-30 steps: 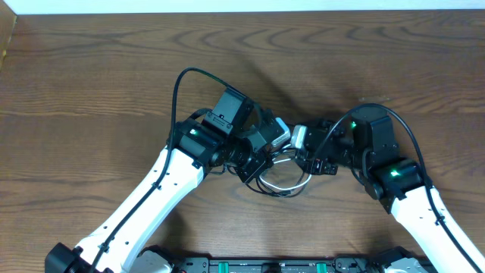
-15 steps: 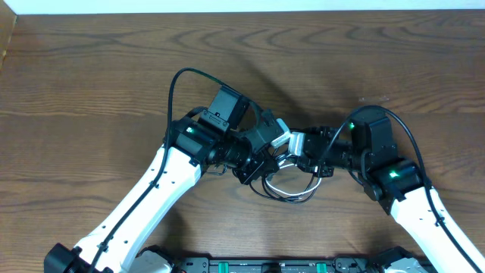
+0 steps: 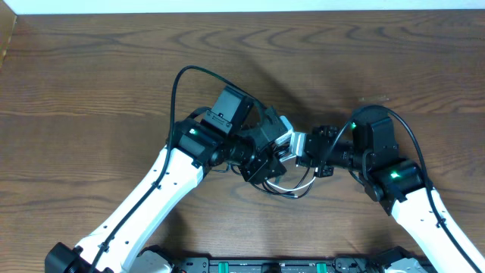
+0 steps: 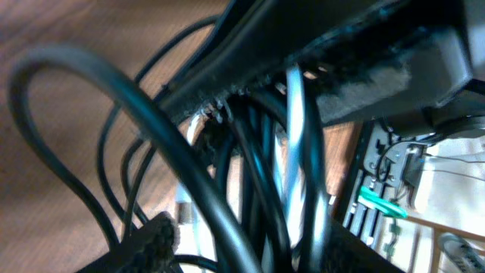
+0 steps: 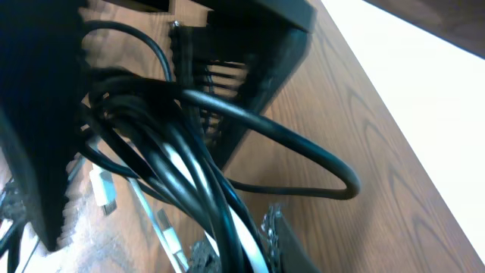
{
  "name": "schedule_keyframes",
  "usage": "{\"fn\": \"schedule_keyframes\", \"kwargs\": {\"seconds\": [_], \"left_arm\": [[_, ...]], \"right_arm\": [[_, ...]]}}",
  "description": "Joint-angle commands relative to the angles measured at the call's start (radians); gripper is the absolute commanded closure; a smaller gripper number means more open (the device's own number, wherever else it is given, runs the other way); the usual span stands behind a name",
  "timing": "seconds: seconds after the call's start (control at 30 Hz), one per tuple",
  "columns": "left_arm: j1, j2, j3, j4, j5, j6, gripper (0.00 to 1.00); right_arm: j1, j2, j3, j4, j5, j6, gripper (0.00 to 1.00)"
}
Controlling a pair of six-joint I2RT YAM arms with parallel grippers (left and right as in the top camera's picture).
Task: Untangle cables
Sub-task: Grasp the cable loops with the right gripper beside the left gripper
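The cables (image 3: pixel 292 182) are a tangled bundle of thin black and white cords hanging in loops between my two grippers at the table's middle. My right gripper (image 3: pixel 301 144) is shut on the cables (image 5: pixel 189 174); black and white strands are pinched between its fingertips (image 5: pixel 282 231). White plug ends (image 5: pixel 102 189) are up at the grippers' jaws, off the wood. My left gripper (image 3: pixel 267 155) sits right against the right one, its jaws apart, with the cables (image 4: pixel 258 174) running loosely between them. The right gripper's toothed pad (image 4: pixel 364 83) crosses the top of the left wrist view.
The brown wooden table (image 3: pixel 91 91) extends all round. Thick black arm cables (image 3: pixel 178 83) (image 3: pixel 405 129) arch over the left arm and the right arm. A black rail (image 3: pixel 265 265) runs along the front edge, and a white strip (image 3: pixel 242 6) lines the back.
My right gripper has shut on the cable bundle. My left gripper, shut before, has opened its jaws. The two grippers have drawn closer together.
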Motion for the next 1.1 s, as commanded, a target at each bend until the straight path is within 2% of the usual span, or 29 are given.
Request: {"fn": "schedule_keyframes", "kwargs": {"seconds": [0.0, 0.17, 0.23, 0.37, 0.4, 0.5, 0.57, 0.8, 1.07], "left_arm": [[-0.082, -0.006, 0.020, 0.020, 0.037, 0.089, 0.21], [-0.077, -0.027, 0.021, 0.021, 0.000, 0.074, 0.16], [-0.068, -0.046, 0.022, 0.028, 0.000, 0.074, 0.10], [-0.032, -0.101, 0.023, 0.050, -0.019, 0.069, 0.09], [-0.023, -0.115, 0.023, 0.060, -0.044, 0.049, 0.09], [0.003, -0.166, 0.023, 0.122, -0.214, -0.135, 0.09], [0.005, -0.184, 0.023, 0.148, -0.262, -0.197, 0.09], [0.002, -0.193, 0.023, 0.196, -0.261, -0.275, 0.08], [0.000, -0.164, 0.021, 0.225, -0.204, -0.275, 0.08]], "right_arm": [[0.020, 0.026, 0.013, 0.005, 0.055, 0.037, 0.99], [-0.017, 0.026, 0.013, 0.024, 0.159, 0.139, 0.99], [-0.037, 0.026, 0.013, 0.036, 0.193, 0.194, 0.99], [-0.083, 0.026, 0.013, 0.076, 0.238, 0.323, 0.99], [-0.094, 0.026, 0.013, 0.081, 0.238, 0.346, 0.99], [-0.135, 0.026, 0.013, 0.105, 0.237, 0.455, 0.99], [-0.152, 0.026, 0.013, 0.124, 0.237, 0.519, 0.99], [-0.161, 0.026, 0.013, 0.178, 0.275, 0.707, 0.99], [-0.161, 0.026, 0.013, 0.184, 0.265, 0.774, 0.99]]}}
